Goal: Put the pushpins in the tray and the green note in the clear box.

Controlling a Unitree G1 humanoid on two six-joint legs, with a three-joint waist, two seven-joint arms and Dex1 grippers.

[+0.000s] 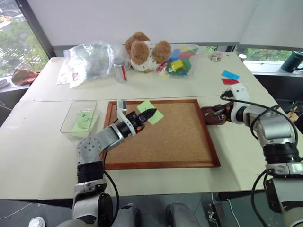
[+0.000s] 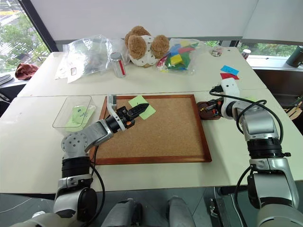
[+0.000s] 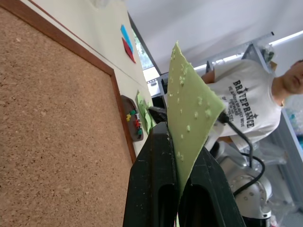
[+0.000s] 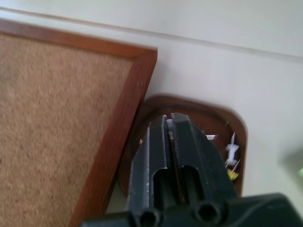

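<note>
White table, corkboard (image 1: 175,137) | left gripper (image 1: 150,113) pinching green note (image 1: 155,117) | right gripper (image 4: 169,124) closed on a pushpin, over tray (image 4: 236,130)

Left gripper (image 1: 150,113) clamped, right gripper (image 4: 169,124) closed, arm outstretched

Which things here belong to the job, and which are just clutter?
Job:
green note, pinched in left end effector
clear box
tray, right end effector above it
pushpins in tray
corkboard

Clutter:
teddy bear
plastic bags
blue slip
red slip
</note>
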